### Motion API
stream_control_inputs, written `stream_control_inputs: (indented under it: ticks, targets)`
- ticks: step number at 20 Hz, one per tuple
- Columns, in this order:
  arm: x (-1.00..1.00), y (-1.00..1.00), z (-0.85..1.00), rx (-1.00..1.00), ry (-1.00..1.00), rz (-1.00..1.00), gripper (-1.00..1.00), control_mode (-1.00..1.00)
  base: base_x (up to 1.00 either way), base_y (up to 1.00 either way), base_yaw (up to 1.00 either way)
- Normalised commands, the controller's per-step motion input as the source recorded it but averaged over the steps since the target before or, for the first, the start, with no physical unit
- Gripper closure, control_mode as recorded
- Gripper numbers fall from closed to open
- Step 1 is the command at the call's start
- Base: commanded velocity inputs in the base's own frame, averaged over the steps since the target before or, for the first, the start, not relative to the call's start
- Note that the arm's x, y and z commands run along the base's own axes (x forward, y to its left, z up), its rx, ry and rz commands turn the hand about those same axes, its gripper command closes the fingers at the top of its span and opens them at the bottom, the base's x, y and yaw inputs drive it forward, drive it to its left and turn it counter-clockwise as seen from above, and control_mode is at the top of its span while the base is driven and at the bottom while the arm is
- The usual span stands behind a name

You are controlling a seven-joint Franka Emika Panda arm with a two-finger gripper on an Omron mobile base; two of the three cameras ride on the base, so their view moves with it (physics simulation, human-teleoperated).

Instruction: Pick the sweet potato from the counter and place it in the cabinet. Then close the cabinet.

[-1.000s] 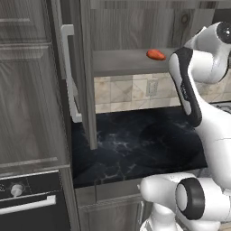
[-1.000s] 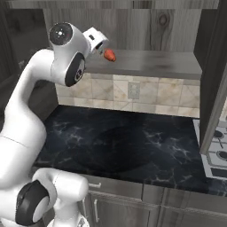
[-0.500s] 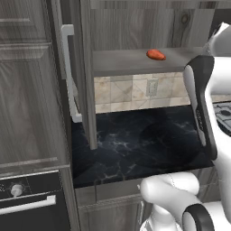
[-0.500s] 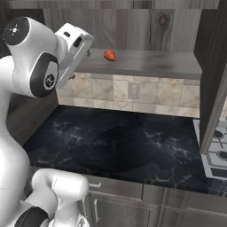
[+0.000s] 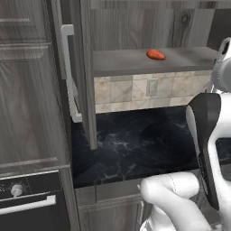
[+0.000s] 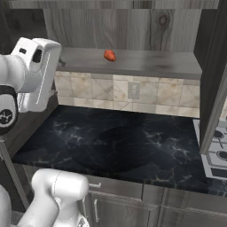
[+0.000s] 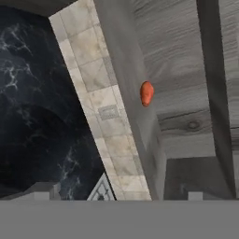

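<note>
The sweet potato point(image 5: 155, 55) is seen lying free on the grey shelf point(image 5: 135, 62) of the open cabinet point(image 6: 133, 26), above the black tabletop point(image 6: 119, 146), and the hand, well apart from it, is spread wide and empty.

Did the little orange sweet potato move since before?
No. The sweet potato lies on the same spot of the cabinet shelf, above the wall outlet. The robot arm is what pulled back.
</note>
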Motion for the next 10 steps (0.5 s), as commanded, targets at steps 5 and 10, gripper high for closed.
stream_control_inputs:
  ticks: [5, 10]
  targets:
    - [-0.43, 0.66, 0.00, -0.31, 0.00, 0.00, -1.00, -1.00, 0.00, 0.00, 0.00]
    - [-0.61, 0.62, 0.00, -0.26, -0.06, 0.00, -1.00, -1.00, 0.00, 0.00, 0.00]
